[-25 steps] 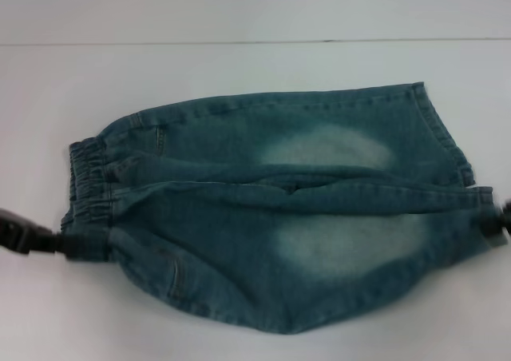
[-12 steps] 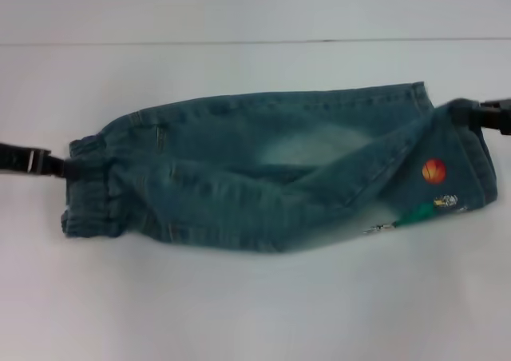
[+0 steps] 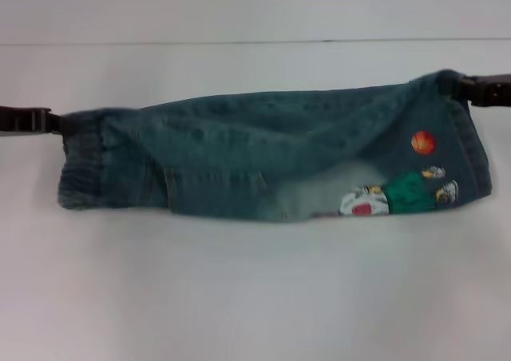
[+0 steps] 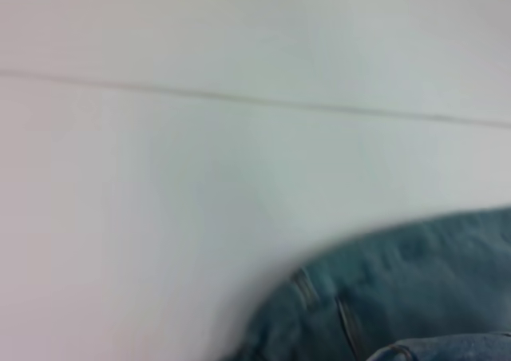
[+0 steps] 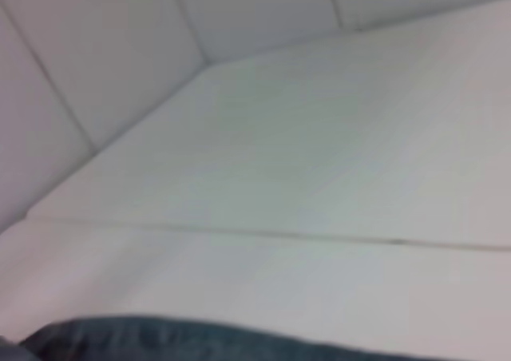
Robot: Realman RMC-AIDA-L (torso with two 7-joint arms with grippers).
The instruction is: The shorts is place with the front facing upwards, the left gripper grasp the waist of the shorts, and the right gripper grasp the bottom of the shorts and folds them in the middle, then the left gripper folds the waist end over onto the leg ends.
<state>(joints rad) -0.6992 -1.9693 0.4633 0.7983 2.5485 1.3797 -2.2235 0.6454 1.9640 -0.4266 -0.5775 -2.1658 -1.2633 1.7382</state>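
Shorts (image 3: 271, 157) folded lengthwise, stretched between both grippers above the white desk (image 3: 255, 297). Left gripper (image 3: 56, 122) fingers clamped on the waist; right gripper (image 3: 465, 88) fingers clamped on the leg hem, the print just below them.

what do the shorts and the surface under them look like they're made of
The shorts: apparently denim, blue-green with faded pale patches, stitched seams, a gathered waistband and a cartoon print. The table: a smooth, matte white surface, possibly laminate or painted board; the exact material cannot be told.
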